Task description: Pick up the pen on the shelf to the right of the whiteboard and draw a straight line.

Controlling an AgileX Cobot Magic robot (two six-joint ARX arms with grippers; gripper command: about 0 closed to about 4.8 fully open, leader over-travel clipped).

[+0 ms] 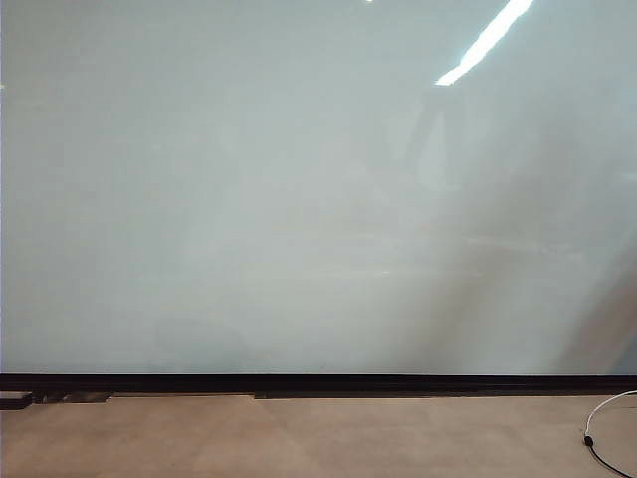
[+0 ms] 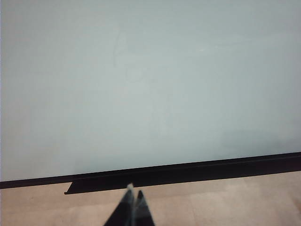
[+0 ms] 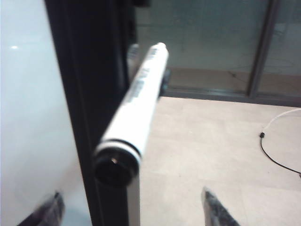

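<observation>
With its jaws spread wide on either side of the pen's black tip, the right gripper [image 3: 131,209] should centre on the pen [image 3: 134,106] lying along the dark shelf [image 3: 89,94] at the whiteboard's [image 3: 28,103] right edge before closing, while the left gripper [image 2: 131,197], fingertips pinched together and empty, hangs before the board's lower strip.

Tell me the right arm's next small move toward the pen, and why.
Probably ease the right gripper forward until its fingers flank the pen, then close. In the right wrist view the jaws stand wide open, the pen lies between and beyond the fingertips, ungripped, beside the whiteboard edge. The board shows no line yet. The left gripper hangs shut, away from it.
</observation>
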